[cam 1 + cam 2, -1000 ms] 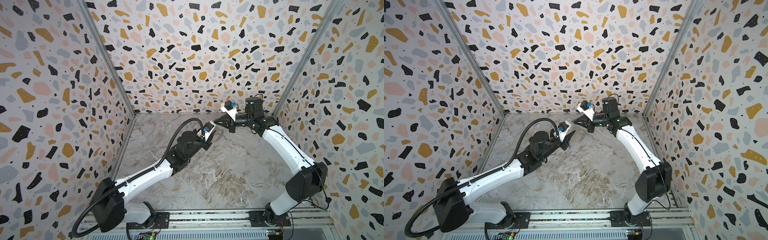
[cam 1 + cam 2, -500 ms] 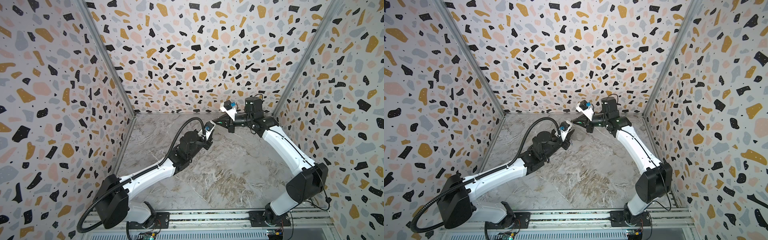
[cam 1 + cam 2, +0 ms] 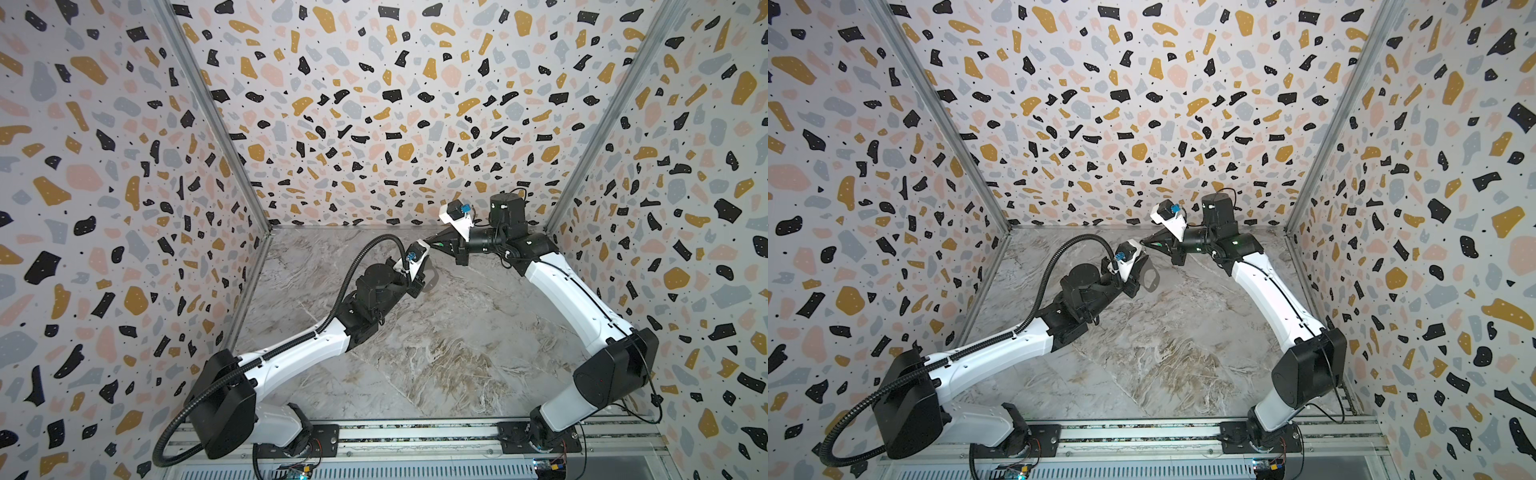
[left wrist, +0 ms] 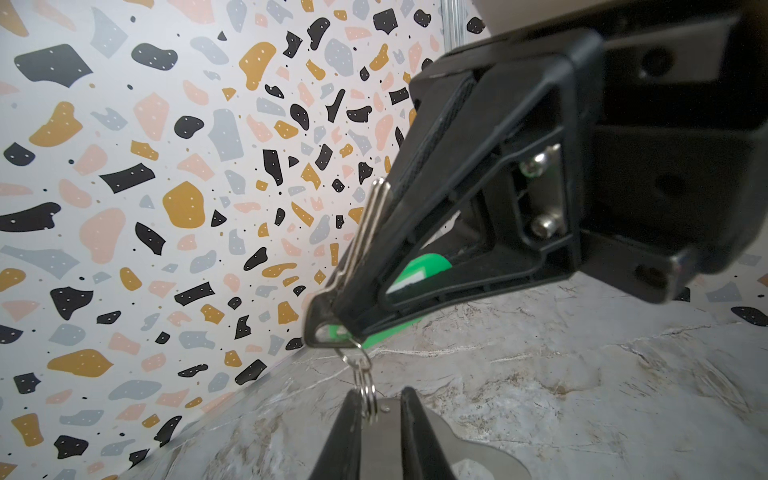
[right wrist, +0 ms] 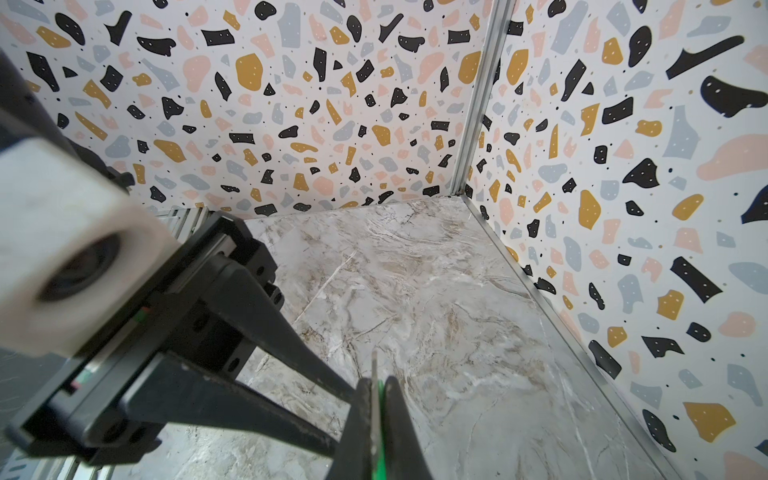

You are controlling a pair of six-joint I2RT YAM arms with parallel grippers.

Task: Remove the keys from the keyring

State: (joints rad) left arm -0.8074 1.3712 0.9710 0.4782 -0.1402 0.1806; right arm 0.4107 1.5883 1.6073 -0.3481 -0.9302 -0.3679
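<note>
From the near rail (image 3: 1142,440) at 6 o'clock, both arms reach inward over the marble floor (image 3: 1183,357). The left gripper (image 4: 381,395) is closing on the edge of the grey keyring (image 4: 380,444). Small metal rings (image 4: 365,384) link it to the green key (image 5: 377,419), pinched flat in the tight-closed right gripper (image 5: 377,382), at about the centre of both top views, near the back wall (image 3: 1100,124).
</note>
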